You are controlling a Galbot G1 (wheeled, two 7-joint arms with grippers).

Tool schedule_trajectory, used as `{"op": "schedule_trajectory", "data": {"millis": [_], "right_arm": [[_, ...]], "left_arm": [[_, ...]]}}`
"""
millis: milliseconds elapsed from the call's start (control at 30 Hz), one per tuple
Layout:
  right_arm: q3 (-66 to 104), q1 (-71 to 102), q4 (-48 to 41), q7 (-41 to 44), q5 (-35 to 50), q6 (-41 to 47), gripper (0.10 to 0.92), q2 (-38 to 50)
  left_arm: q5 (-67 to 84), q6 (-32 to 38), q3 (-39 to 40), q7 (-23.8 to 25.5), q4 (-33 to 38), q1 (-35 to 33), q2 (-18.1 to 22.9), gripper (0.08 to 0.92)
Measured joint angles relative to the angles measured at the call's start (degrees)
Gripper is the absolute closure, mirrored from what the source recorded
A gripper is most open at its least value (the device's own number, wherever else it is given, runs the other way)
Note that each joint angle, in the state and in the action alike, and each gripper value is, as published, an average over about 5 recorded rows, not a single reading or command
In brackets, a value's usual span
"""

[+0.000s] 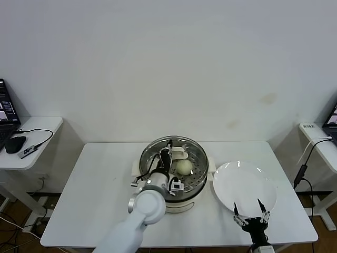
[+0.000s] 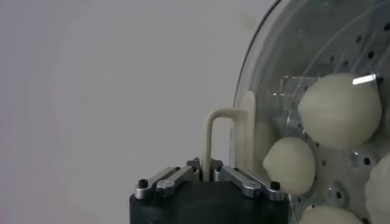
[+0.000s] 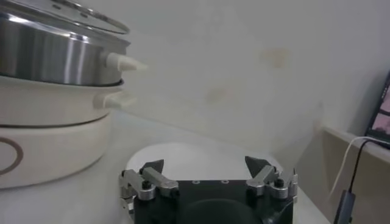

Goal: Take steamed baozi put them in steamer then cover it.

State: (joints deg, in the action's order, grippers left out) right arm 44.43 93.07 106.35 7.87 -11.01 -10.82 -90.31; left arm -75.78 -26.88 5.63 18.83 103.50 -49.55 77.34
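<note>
The steamer [image 1: 199, 178] stands on its white pot base [image 1: 181, 204] at mid-table; it also shows in the right wrist view [image 3: 55, 55]. The glass cover [image 1: 196, 154] lies over it, and I cannot tell whether it is fully seated. My left gripper [image 1: 168, 154] is over the steamer, shut on the cover's cream handle [image 2: 210, 140]. Through the glass [image 2: 286, 55] several baozi [image 2: 338, 109] sit on the perforated floor; one shows in the head view [image 1: 184, 166]. My right gripper [image 1: 251, 215] is open and empty at the table's front right [image 3: 207, 164].
A flat white plate [image 1: 245, 184] lies right of the steamer, just beyond my right gripper [image 3: 183, 152]. A side table [image 1: 31, 137] at the left holds a mouse and a laptop. Another side table [image 1: 316, 137] with a cable stands at the right.
</note>
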Motion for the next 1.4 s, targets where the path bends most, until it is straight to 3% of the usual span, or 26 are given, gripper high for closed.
{"op": "schedule_trajectory", "data": {"millis": [900, 1000, 1400], "right_arm": [[-0.6, 0.0, -0.5, 0.0, -0.4, -0.3, 0.203, 0.0], [-0.7, -0.1, -0.5, 0.0, -0.5, -0.3, 0.203, 0.0], [-0.9, 0.0, -0.6, -0.1, -0.6, -0.1, 0.203, 0.0]], "left_arm": [[-2.9, 1.2, -1.2, -0.6, -0.8, -2.5, 2.4, 0.844], [-2.9, 1.3, -1.4, -1.0, -0.4, -2.9, 2.5, 0.802], [-1.7, 2.2, -2.4, -1.8, 5.5, -6.6, -0.1, 0.461]]}}
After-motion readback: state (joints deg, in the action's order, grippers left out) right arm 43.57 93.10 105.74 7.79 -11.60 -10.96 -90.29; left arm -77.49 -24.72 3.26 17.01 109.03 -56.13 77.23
